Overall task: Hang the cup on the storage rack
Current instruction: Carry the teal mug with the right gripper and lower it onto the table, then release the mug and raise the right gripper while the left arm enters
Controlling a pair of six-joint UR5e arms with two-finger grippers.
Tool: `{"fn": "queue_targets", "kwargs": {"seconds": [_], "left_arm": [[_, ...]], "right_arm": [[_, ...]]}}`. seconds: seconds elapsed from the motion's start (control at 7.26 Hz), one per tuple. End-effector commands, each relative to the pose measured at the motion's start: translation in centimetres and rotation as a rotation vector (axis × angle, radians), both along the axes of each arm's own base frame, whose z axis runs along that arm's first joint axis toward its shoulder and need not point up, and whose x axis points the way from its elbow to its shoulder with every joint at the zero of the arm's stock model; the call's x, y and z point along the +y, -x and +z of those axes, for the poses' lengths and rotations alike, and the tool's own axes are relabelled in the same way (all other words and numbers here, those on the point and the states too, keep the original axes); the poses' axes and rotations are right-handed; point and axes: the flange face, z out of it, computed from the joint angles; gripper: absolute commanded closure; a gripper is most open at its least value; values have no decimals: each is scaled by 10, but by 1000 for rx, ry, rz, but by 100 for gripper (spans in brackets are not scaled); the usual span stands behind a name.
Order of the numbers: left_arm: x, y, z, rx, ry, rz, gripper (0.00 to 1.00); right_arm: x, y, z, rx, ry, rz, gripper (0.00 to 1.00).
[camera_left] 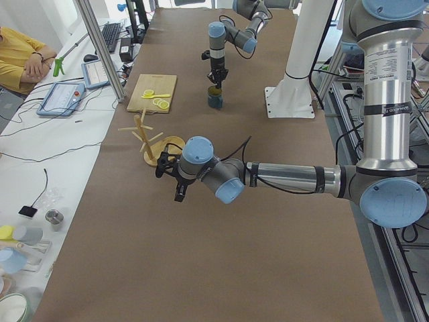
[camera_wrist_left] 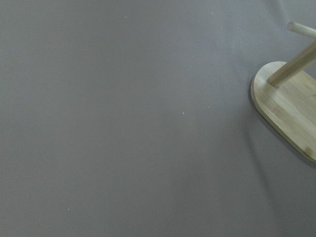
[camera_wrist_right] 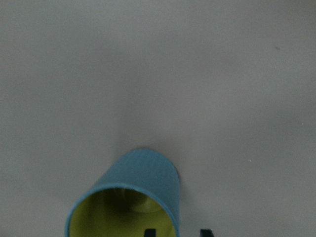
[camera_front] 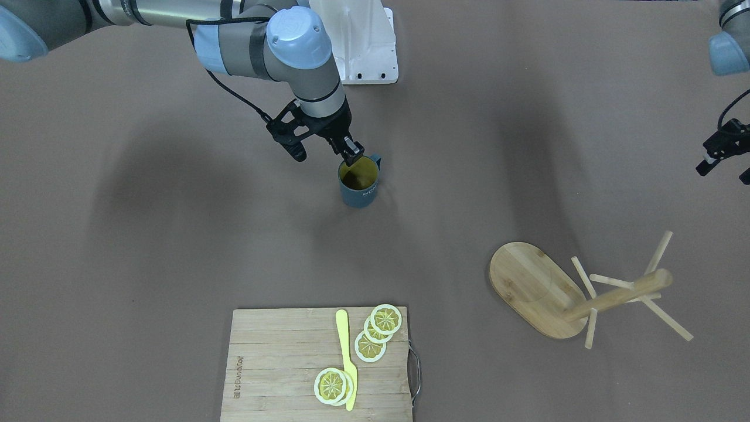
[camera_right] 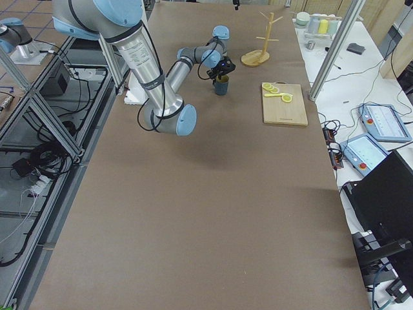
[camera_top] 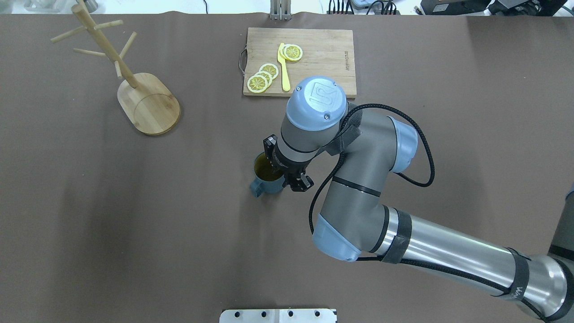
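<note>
where the brown-covered table [camera_top: 89,224] meets its near edge, a white mount plate [camera_top: 278,315] sits mid-edge, with bare cloth out to both near corners. at the table's middle the cup [camera_front: 358,186] stands upright, yellow inside showing, handle toward the near left corner. the right gripper [camera_front: 351,153] sits narrowly parted astride its rim, one finger inside. the left gripper [camera_left: 177,191] hangs over bare cloth by the storage rack [camera_top: 150,105], wide open. the rack stands upright toward the far left corner. at the far edge a cutting board [camera_top: 323,58] carries lemon slices [camera_top: 258,83] and a yellow knife [camera_top: 285,76].
</note>
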Motion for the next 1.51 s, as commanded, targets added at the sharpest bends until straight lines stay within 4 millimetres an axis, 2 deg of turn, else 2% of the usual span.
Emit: {"fn": "queue_targets", "kwargs": {"seconds": [0.0, 0.14, 0.28, 0.41, 0.55, 0.69, 0.83, 0.96, 1.1, 1.24, 1.38], "left_arm": [[13, -30, -28, 108, 7, -1, 2], [28, -61, -54, 172, -44, 38, 3], [39, -79, -81, 222, -92, 70, 3], [47, -104, -115, 266, -131, 118, 8], [57, -138, -156, 293, -208, 136, 12], [71, -174, -178, 297, -278, 136, 15], [72, -218, -213, 331, -362, 121, 15], [89, -266, -230, 336, -409, 79, 11], [117, -309, -235, 319, -471, -1, 10], [152, -348, -234, 283, -533, -66, 10], [186, -382, -225, 243, -548, -123, 10]], "right_arm": [[-46, -84, -3, -69, 44, 14, 0], [-63, -134, 32, -65, 10, 5, 0], [-74, -169, 74, -30, -63, -22, 0], [-85, -190, 110, 11, -124, -58, 0], [-93, -207, 134, 37, -171, -87, 0], [-96, -213, 151, 61, -221, -119, 0], [-103, -208, 167, 81, -313, -201, 0], [-116, -216, 180, 99, -371, -243, 0], [-130, -223, 190, 116, -404, -267, 0], [-143, -232, 203, 133, -434, -294, 0], [-148, -232, 206, 139, -443, -304, 0]]}}
